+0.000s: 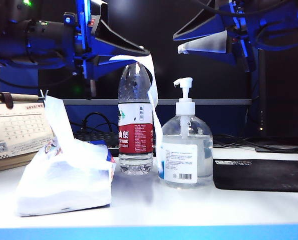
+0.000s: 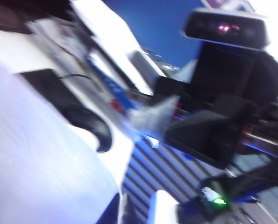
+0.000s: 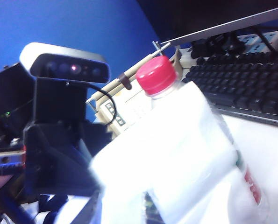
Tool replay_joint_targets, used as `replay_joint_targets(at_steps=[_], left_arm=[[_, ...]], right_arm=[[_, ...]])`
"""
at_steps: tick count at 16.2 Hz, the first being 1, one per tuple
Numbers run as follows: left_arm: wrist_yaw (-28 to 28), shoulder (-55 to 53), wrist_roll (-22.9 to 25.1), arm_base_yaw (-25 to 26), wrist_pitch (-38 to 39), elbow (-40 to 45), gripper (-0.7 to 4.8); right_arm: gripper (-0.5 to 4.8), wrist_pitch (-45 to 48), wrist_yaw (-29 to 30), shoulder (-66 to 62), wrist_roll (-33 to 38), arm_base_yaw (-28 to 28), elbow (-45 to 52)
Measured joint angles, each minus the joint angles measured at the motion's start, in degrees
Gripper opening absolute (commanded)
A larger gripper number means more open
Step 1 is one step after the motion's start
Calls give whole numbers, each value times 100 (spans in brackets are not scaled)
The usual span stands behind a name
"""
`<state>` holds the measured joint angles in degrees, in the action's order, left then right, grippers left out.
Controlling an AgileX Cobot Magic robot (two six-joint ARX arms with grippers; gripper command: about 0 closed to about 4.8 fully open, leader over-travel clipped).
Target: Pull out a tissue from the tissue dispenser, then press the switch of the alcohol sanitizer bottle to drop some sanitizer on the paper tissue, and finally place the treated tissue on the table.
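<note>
Your left end effector [image 1: 138, 51] is clamped on the top of the tissue [image 1: 155, 107], held in front of the red-capped water bottle [image 1: 135, 125], at about the height of its cap. The sheet hangs down between that bottle and the alcohol sanitizer bottle [image 1: 188, 150], its lower end close to the surface [image 1: 154, 205]. Your right end effector [image 1: 201, 47] hangs with jaws apart and empty, above and slightly behind the switch [image 1: 184, 89].

Risks, in my judgement:
- The sheet hangs beside the pump, not under the nozzle; gel pressed now would likely miss it.
- The draped sheet is against the water bottle; a sideways move could drag or topple it.
- A thin sheet pinched by one edge may tear or slip.
- An off-centre press could tip the sanitizer bottle.

The tissue dispenser [image 1: 63, 180] lies at the left of the surface, another sheet standing up from it. The left wrist view is too blurred to confirm the grip.
</note>
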<state>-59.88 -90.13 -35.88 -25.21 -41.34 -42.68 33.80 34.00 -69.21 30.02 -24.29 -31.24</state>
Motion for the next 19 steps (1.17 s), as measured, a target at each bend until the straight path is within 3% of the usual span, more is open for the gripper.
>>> replay_joint_targets(at_steps=[5,9,15,19], left_arm=[[-26,-22,-752,0,-1436,-39,-6],[-26,-153,-721,7,-1545,-361,-6],[-647,-970,-723,227,-1523,-949,-6],[-1086,-1067,-651,221,-1552,-1099,-6]], right_arm=[[116,0,-289,-4,-44,4,0],[116,-2,-295,-72,-48,4,-2],[116,-22,-297,-72,-48,4,-15],[116,-275,-702,-116,-114,4,-15]])
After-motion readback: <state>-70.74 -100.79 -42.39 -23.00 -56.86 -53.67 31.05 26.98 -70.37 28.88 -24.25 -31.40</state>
